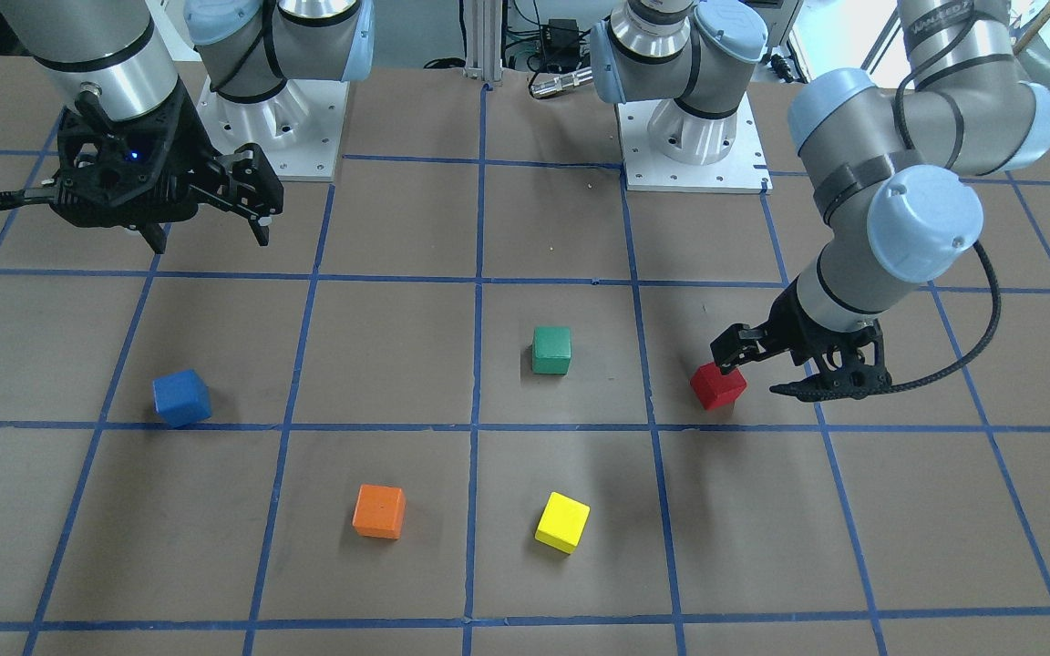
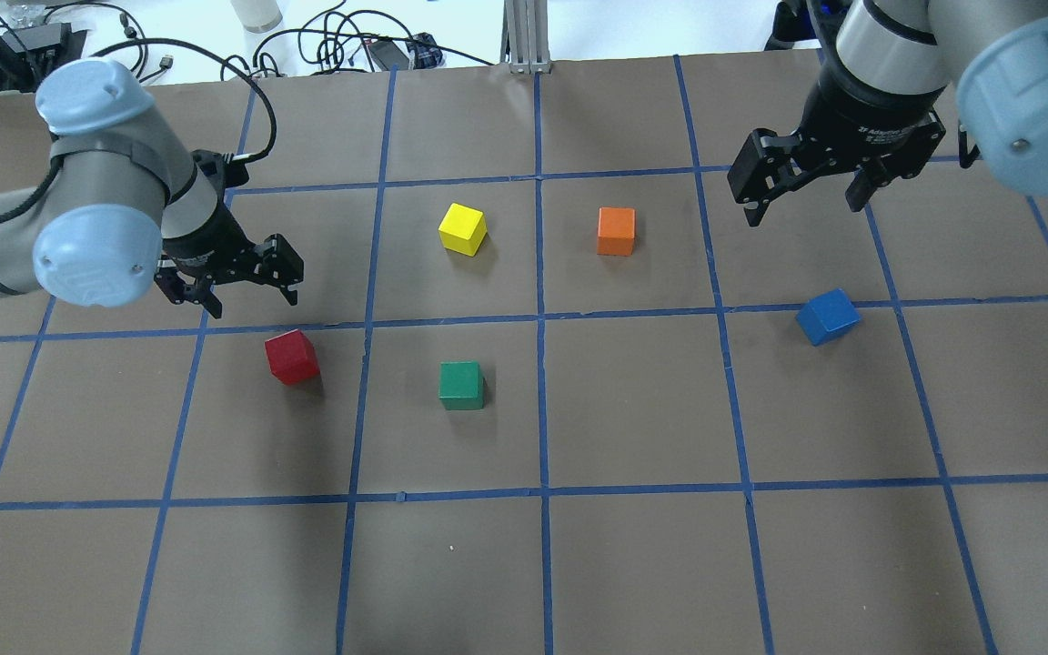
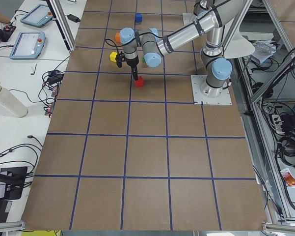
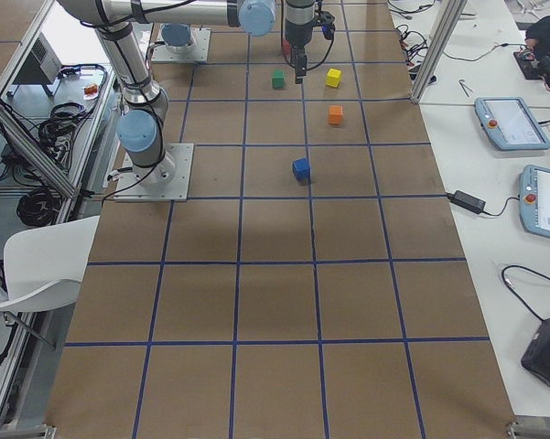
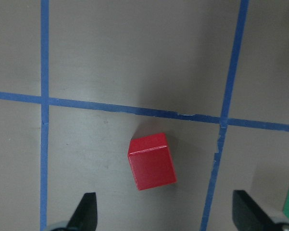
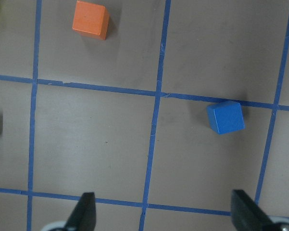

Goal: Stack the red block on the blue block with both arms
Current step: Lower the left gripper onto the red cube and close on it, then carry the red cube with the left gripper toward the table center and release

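The red block (image 2: 292, 356) lies on the brown table on my left side; it also shows in the front view (image 1: 717, 385) and the left wrist view (image 5: 152, 161). My left gripper (image 2: 251, 300) is open and empty, hovering just beyond the red block, which lies apart from the fingertips (image 5: 89, 208). The blue block (image 2: 827, 317) lies turned at an angle on my right side, also seen in the right wrist view (image 6: 225, 117). My right gripper (image 2: 801, 209) is open and empty, held high beyond the blue block.
A green block (image 2: 461, 385) sits near the table's middle, close to the red one. A yellow block (image 2: 463, 228) and an orange block (image 2: 616, 231) sit farther out. Blue tape lines grid the table. The arm bases (image 1: 694, 146) stand at the robot's edge.
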You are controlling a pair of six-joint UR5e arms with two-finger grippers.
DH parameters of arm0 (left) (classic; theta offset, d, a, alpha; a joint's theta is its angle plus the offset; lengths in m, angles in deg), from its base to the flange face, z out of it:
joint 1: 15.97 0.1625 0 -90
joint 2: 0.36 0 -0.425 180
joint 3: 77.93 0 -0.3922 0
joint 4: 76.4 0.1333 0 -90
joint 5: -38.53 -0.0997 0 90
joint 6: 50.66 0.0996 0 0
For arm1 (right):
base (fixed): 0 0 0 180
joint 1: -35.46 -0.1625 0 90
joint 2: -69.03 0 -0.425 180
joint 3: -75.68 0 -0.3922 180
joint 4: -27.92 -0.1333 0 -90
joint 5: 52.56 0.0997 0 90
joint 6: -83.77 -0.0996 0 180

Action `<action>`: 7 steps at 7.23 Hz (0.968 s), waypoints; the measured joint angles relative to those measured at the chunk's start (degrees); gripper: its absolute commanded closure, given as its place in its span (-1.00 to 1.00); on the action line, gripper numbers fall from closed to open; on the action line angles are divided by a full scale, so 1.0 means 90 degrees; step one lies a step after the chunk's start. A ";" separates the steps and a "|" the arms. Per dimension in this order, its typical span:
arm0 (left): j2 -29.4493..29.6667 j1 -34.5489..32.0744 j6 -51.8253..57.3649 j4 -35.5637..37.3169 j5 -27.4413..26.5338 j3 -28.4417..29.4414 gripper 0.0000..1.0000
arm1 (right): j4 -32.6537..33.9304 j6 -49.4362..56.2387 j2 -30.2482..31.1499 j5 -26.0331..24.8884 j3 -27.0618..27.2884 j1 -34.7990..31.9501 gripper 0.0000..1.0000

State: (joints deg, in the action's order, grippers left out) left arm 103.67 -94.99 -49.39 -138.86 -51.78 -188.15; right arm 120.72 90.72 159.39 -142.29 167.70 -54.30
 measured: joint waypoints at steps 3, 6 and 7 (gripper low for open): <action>0.0292 -0.0023 -0.0032 0.0666 0.0035 -0.0447 0.43 | 0.0009 0.0008 0.0003 -0.0018 0.0000 0.0002 -1.00; 0.0398 -0.0053 0.0045 0.1066 0.0106 -0.0545 1.00 | 0.0003 0.0010 0.0000 -0.0013 0.0000 -0.0006 -1.00; 0.0328 -0.0122 0.0048 0.1057 0.0110 -0.0457 1.00 | 0.0002 0.0010 0.0000 -0.0016 0.0000 -0.0005 -1.00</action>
State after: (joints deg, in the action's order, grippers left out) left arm 106.62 -96.09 -48.96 -129.35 -50.79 -192.26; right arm 120.74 90.80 159.39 -142.44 167.70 -54.35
